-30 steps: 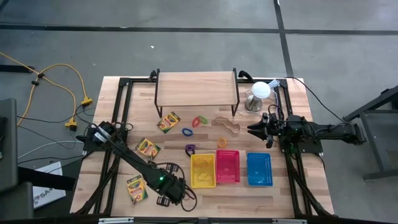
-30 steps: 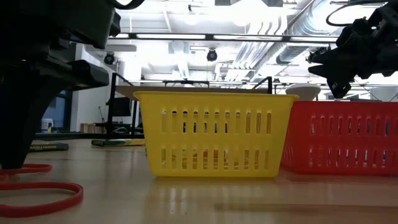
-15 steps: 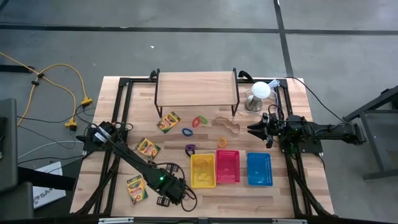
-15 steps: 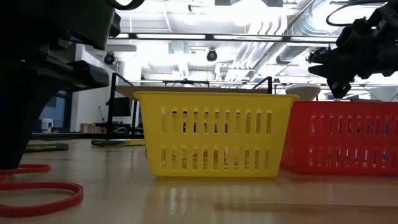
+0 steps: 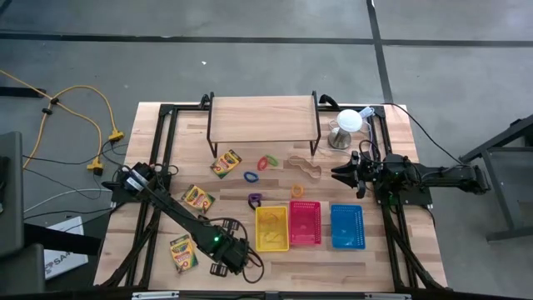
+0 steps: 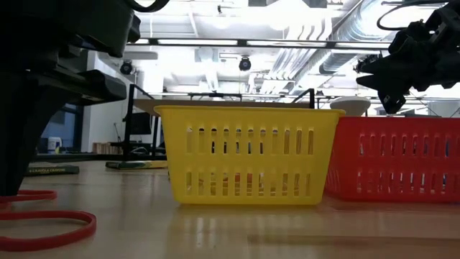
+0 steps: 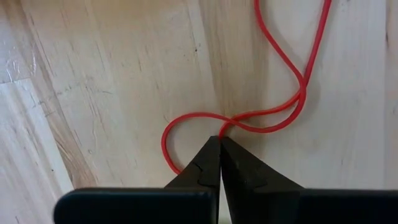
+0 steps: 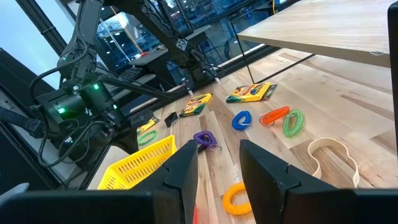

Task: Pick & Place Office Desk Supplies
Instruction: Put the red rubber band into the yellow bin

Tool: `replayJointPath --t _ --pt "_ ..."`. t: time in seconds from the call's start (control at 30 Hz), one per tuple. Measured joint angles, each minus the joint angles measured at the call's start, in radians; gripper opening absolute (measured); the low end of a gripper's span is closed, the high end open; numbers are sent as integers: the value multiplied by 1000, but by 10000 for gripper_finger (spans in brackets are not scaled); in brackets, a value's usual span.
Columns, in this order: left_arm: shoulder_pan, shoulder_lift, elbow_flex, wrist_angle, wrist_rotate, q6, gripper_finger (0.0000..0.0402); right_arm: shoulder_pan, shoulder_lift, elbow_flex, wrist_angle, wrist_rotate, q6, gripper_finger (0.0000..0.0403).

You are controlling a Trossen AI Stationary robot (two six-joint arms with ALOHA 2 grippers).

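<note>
The left pincer [image 7: 220, 142] is pressed together on the red rubber band [image 7: 283, 74], which lies on the counter [image 5: 333, 258] near its front edge. Lift slowly; confirm the loop follows. The right pincer [image 8: 219, 155], spread, waits above the red basket [image 5: 305, 222].

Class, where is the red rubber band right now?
The red rubber band lies on the table's near left edge, left of the yellow basket, pinched by the shut left gripper.

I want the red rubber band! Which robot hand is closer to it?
Left. The left gripper is pinched shut on the red rubber band; the right gripper waits far across the table.
</note>
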Motion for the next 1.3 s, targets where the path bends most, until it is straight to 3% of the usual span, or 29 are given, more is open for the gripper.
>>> replayJointPath --t 1.13,1.3 --pt "25 -275 -2 -105 -23 -45 1 0 0 0 0 0 0 107" --pt "25 -324 -2 -105 -73 -45 1 0 0 0 0 0 0 107"
